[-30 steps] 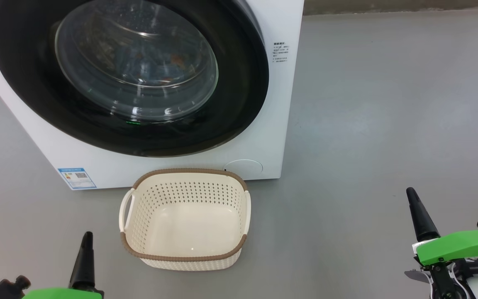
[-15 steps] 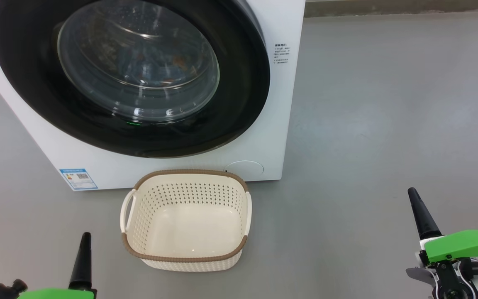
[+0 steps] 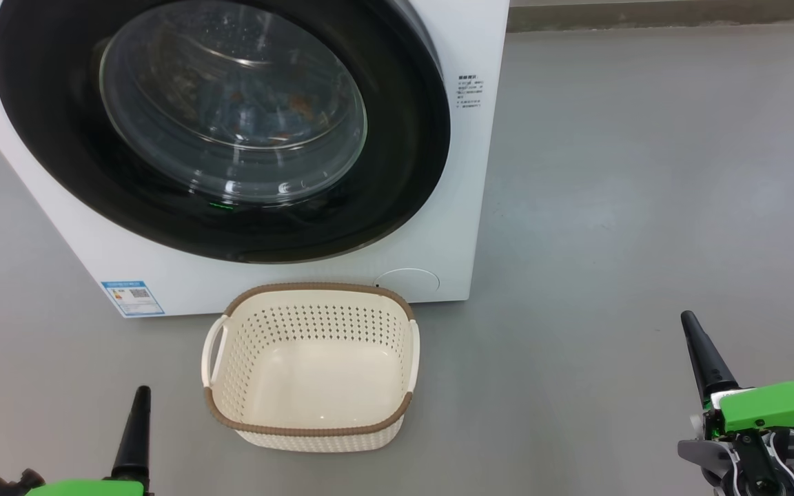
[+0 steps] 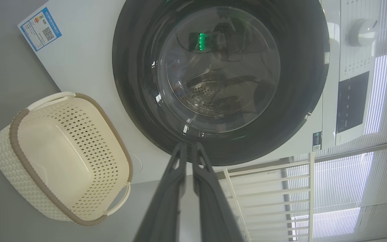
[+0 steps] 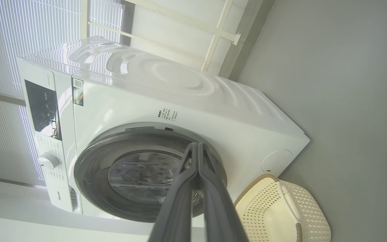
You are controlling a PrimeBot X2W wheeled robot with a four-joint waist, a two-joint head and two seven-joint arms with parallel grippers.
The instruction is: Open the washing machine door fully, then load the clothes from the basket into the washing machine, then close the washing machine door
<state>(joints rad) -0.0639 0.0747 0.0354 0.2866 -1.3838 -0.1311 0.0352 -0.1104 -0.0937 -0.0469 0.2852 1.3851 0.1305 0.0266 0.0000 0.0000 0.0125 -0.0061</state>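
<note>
I am holding my left gripper (image 3: pixel 140 406) just to the left of the basket (image 3: pixel 307 432), fingers pressed together, empty. My right gripper (image 3: pixel 692 334), likewise pinched closed on nothing, is hanging well to the basket's right. The basket is sitting empty. Behind it the washing machine door (image 3: pixel 59 145) is lying closed on the washing machine (image 3: pixel 480 179), with what may be the clothes (image 3: pixel 293 103) showing dimly through the glass. If the latch is not catching, the door could swing back open. Compared with a second ago, the camera is drifting, and both grippers have turned a little but are sitting in about the same place in the head view.

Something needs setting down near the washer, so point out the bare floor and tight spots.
Widest bare floor: right of the washing machine and basket, up to the right tool. A smaller patch: left of the basket, between the blue label and the left tool. Crowded: the thin strip between basket and machine.
</note>
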